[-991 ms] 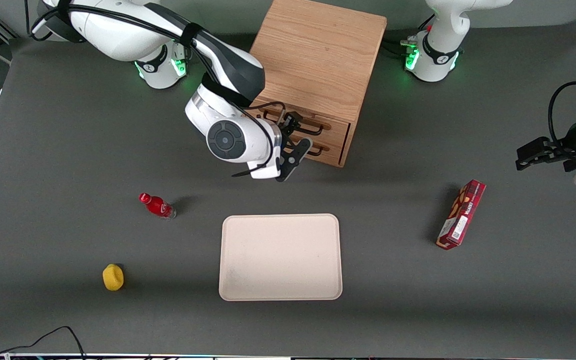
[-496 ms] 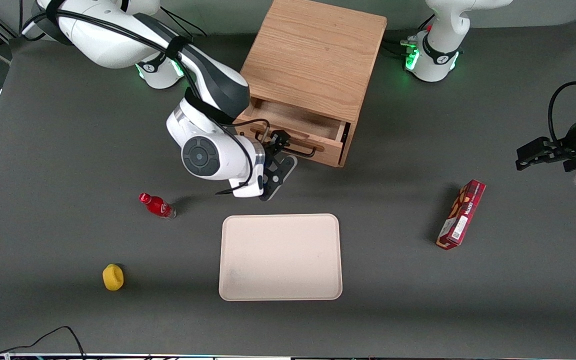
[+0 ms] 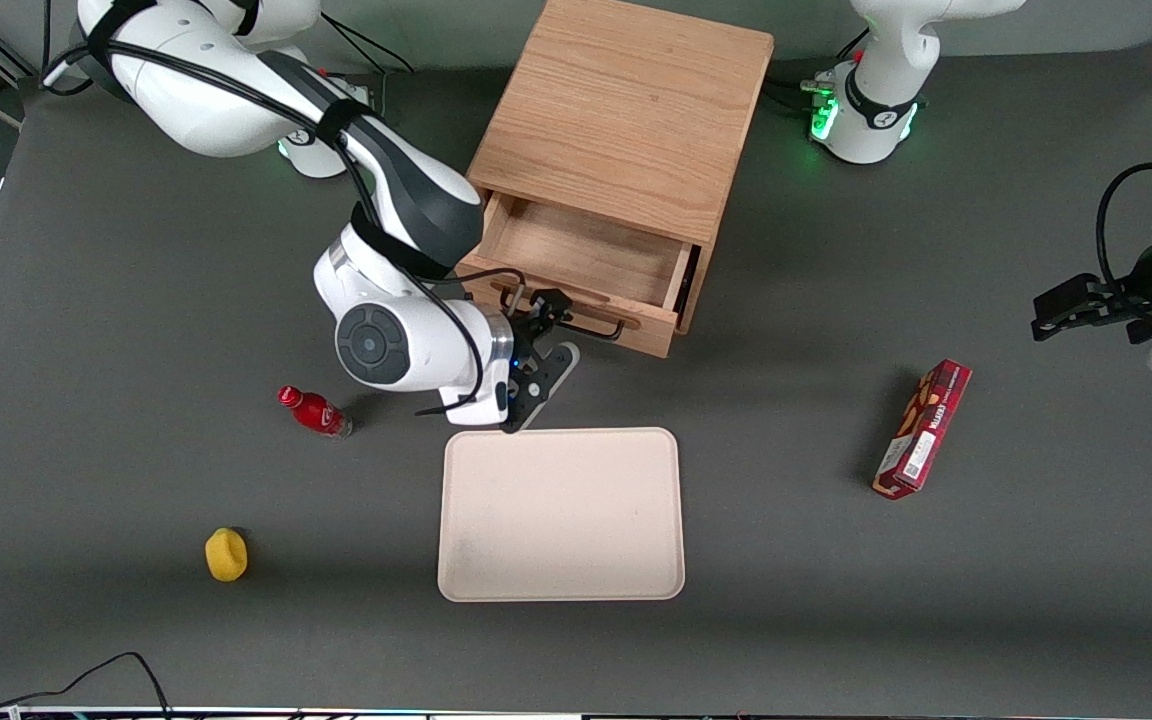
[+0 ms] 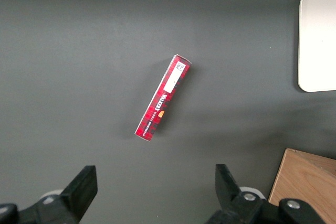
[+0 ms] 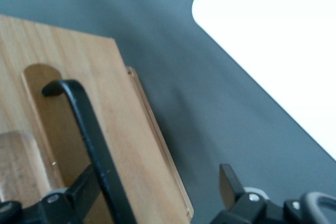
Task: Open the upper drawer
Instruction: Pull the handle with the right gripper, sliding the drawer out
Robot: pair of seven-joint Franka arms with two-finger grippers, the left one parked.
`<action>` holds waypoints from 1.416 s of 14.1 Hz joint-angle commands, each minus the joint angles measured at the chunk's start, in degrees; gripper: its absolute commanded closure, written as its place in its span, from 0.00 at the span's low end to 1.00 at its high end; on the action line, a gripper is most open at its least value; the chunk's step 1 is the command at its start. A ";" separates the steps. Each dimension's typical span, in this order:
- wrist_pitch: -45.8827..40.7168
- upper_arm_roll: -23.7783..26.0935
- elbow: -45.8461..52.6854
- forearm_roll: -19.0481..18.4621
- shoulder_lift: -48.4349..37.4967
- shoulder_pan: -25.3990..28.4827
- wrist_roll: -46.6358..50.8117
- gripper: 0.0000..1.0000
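gripper: right arm's gripper (image 3: 561,328) sits at the front of the upper drawer, well above the table, between the cabinet and the tray
fingers: spread wide, released, not clamped on anything; in the wrist view (image 5: 157,179) the table and tray show in the gap between them
handle: thin black bar (image 3: 596,327) on the drawer front; it runs between the fingers, close against one finger (image 5: 79,192), well apart from the other
upper drawer: stands open (image 3: 591,250), slid out of the cabinet toward the front camera; bare wood floor inside, nothing in it; front panel fills much of the wrist view (image 5: 131,145), handle (image 5: 92,129) over an oval recess
cabinet: boxy oak (image 3: 626,110), farther from the front camera than the tray, turned a bit askew; a corner shows in the left wrist view (image 4: 307,182)
tray: cream, flat (image 3: 561,515), nearer the camera than the drawer, just beside the gripper's mount; also (image 5: 283,40) and (image 4: 317,40)
bottle: small, red (image 3: 314,411), lying near the wrist, toward the working arm's end
yellow thing: (image 3: 226,554) nearer the camera than the bottle
box: red carton (image 3: 922,428) toward the parked arm's end, lying flat (image 4: 163,96)
table: dark grey (image 3: 136,300)
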 commanded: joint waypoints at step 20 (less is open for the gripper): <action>-0.52 -7.67 16.35 -0.95 8.07 0.61 -8.17 0.00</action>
